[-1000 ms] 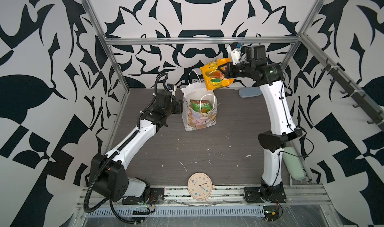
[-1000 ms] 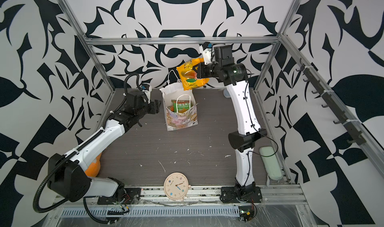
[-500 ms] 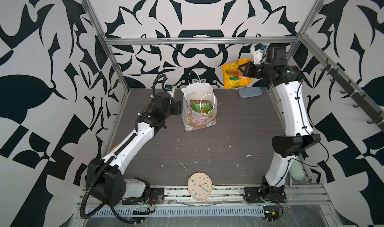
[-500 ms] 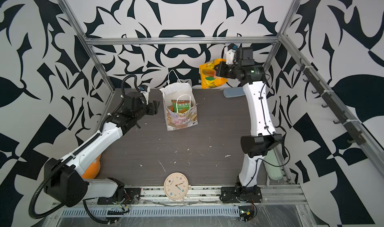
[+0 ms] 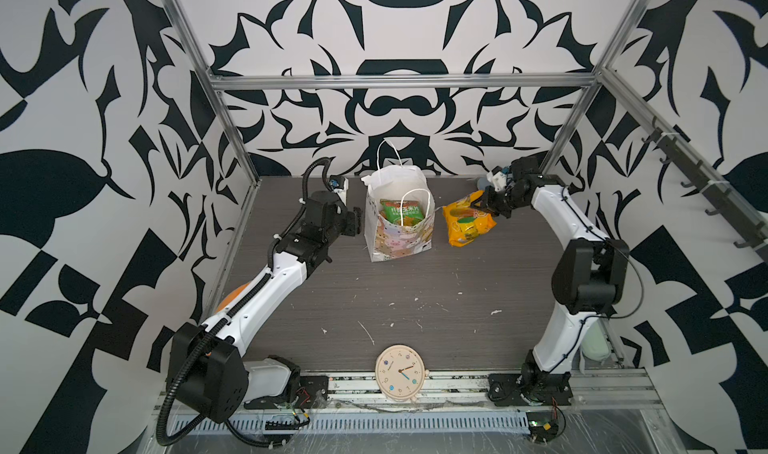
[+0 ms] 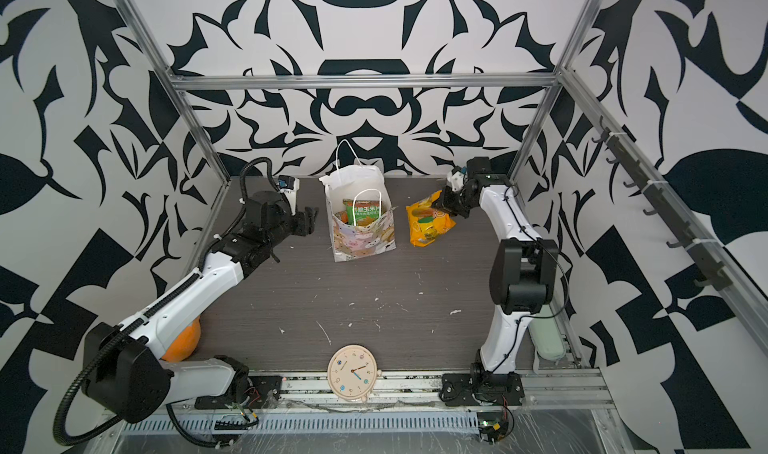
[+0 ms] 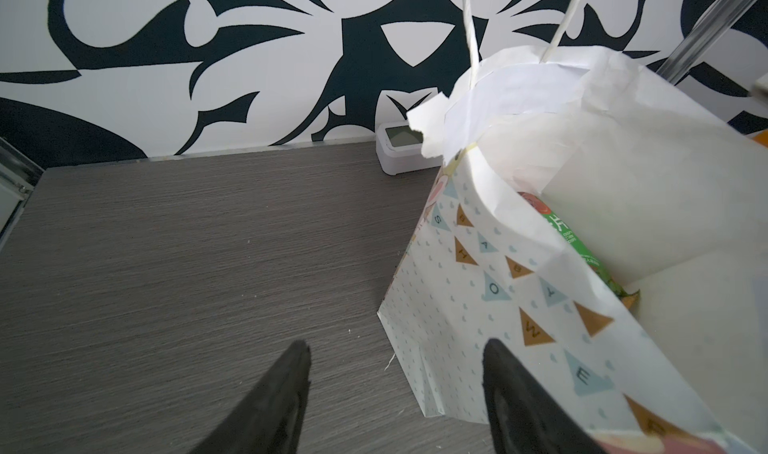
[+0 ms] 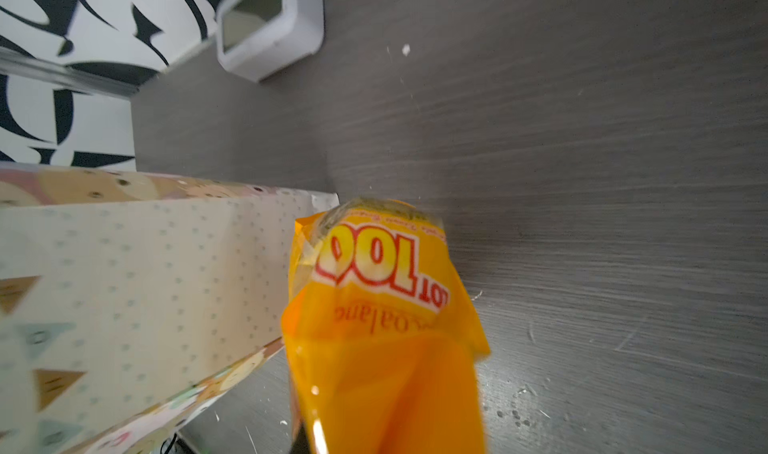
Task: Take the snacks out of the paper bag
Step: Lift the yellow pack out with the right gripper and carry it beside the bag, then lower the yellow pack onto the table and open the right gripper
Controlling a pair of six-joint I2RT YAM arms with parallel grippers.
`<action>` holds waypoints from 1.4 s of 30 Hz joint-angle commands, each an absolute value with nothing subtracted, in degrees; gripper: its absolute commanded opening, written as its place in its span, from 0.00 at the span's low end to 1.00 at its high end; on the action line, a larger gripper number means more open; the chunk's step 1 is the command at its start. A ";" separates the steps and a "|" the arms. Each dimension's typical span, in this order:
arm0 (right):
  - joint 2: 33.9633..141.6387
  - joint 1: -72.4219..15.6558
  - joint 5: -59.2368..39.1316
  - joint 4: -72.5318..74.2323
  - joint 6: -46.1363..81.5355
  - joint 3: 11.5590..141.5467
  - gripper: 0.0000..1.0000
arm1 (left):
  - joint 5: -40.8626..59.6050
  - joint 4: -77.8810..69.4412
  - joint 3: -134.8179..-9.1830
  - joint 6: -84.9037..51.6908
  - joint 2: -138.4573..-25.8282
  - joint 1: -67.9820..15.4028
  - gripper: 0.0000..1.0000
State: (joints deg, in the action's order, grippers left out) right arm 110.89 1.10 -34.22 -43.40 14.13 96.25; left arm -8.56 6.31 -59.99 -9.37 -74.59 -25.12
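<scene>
Both arms wear smooth white shells between blocky black joints. The left arm (image 5: 266, 289) trails a ribbed black hose (image 6: 59, 414) looping at seven o'clock in a top view; the right arm (image 5: 557, 215) carries thin black wire (image 5: 640, 294). On the left claw (image 7: 397, 343) the fingers (image 7: 278, 398) are matte black wedges.

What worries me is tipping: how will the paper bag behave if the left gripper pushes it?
The paper bag would likely slide or tip: it stands tall on a small base, holding the green packet. Its crumpled upper walls look thin, so they would probably buckle against the left gripper.
</scene>
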 commanded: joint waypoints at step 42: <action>120.91 -5.49 0.66 -42.89 6.31 96.23 0.92 | -7.32 6.75 -59.59 -10.13 -75.10 -24.87 0.70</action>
